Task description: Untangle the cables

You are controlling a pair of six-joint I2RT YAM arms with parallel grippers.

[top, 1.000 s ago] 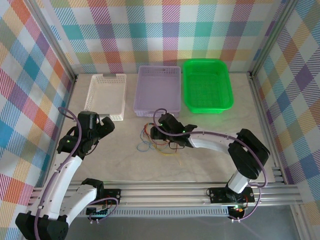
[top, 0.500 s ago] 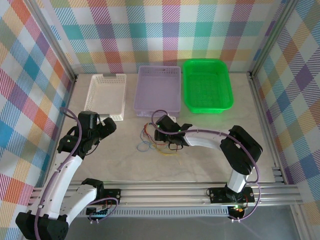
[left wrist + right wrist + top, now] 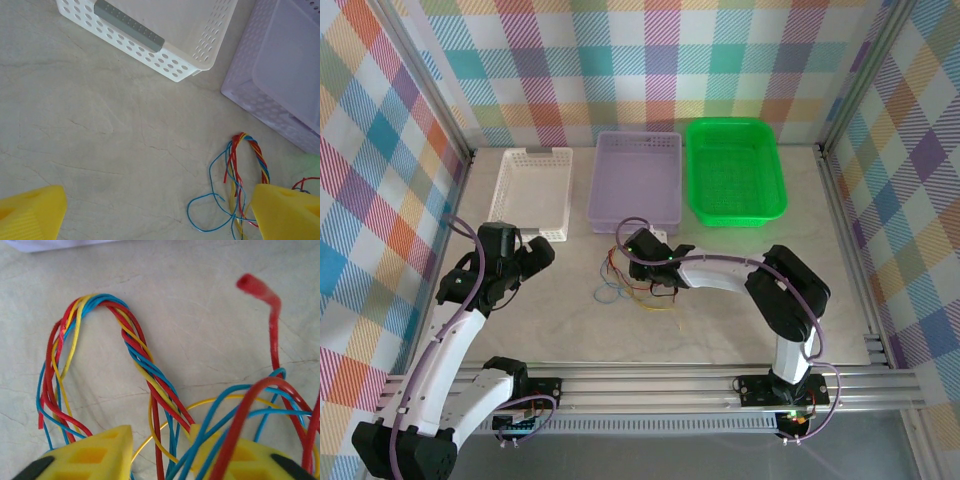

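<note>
So my right pincer (image 3: 642,262) sits just in front of the purple basket (image 3: 636,222), close to its near wall and right over the cables (image 3: 620,280). The fingers (image 3: 95,455) are down to a narrow gap. The red, blue and yellow twist runs into that gap, with bare table (image 3: 550,310) showing between them, so nothing looks clamped. The cables lie in a loose heap off the basket's near-left corner, with one braided loop arching toward that wall, so there's not much room on that side. My left pincer (image 3: 532,255) hangs wide open with nothing in it, further left of the purple basket, by the near corner of the white basket (image 3: 532,185) that stands beside it. From the heap, plain tabletop runs away from the purple basket toward my bases. The green basket (image 3: 735,170) stands on its right side, well apart from the cables.
</note>
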